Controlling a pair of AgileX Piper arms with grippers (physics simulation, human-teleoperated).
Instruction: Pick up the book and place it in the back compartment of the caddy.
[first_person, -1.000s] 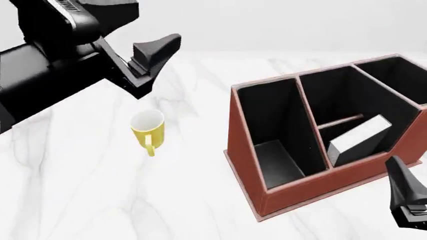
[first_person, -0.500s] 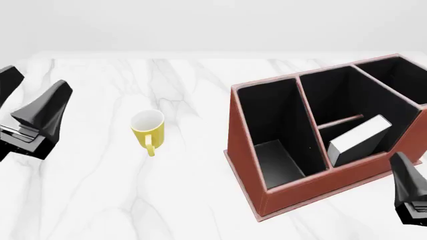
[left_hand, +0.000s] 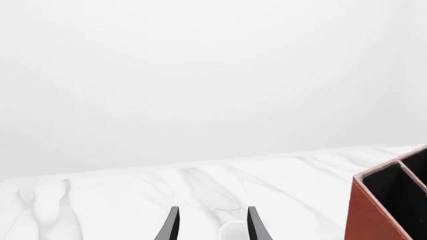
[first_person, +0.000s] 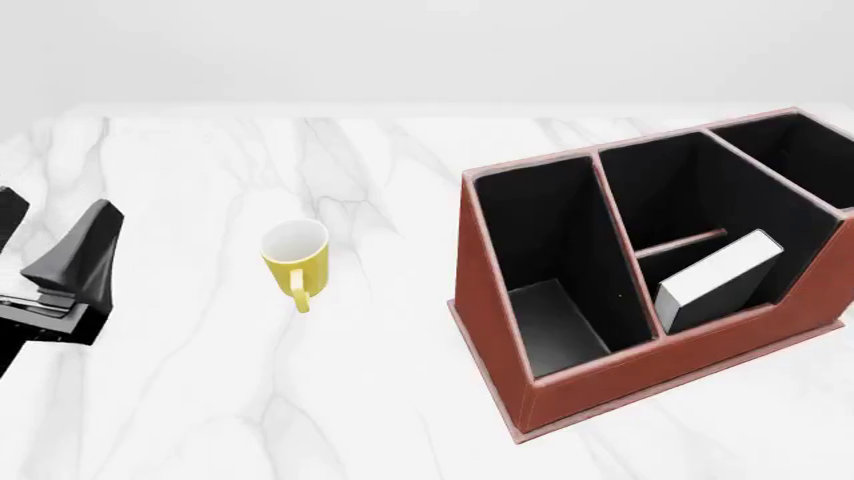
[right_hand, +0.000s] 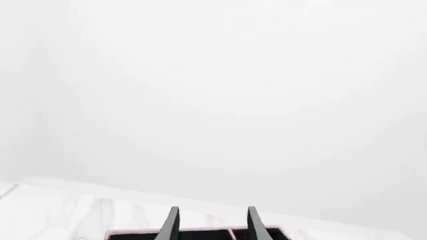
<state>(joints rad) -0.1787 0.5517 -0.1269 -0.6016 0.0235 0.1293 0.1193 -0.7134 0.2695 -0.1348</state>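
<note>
The book (first_person: 718, 280), its white page edges showing, leans tilted inside the back compartment (first_person: 747, 300) of the reddish-brown caddy (first_person: 491, 330), between the short cross divider and the near outer wall. No gripper touches it. My left gripper (first_person: 56, 210) hovers at the table's far left, open and empty; in its wrist view the left gripper (left_hand: 212, 226) points across the table with the caddy (left_hand: 373, 210) off to one side. My right gripper (right_hand: 212, 226) is out of the front view; its wrist view shows open, empty fingers above the caddy's rim (right_hand: 133, 233).
A yellow mug (first_person: 296, 256) stands upright on the white marble table (first_person: 240, 400), left of the caddy; a pale rim (left_hand: 233, 231) shows between the left fingers. Two long narrow cells of the caddy hold nothing.
The left gripper came down from high above the mug to the table's far left and then sank slightly. The right gripper withdrew from the front view's lower right corner. The book stays put.
</note>
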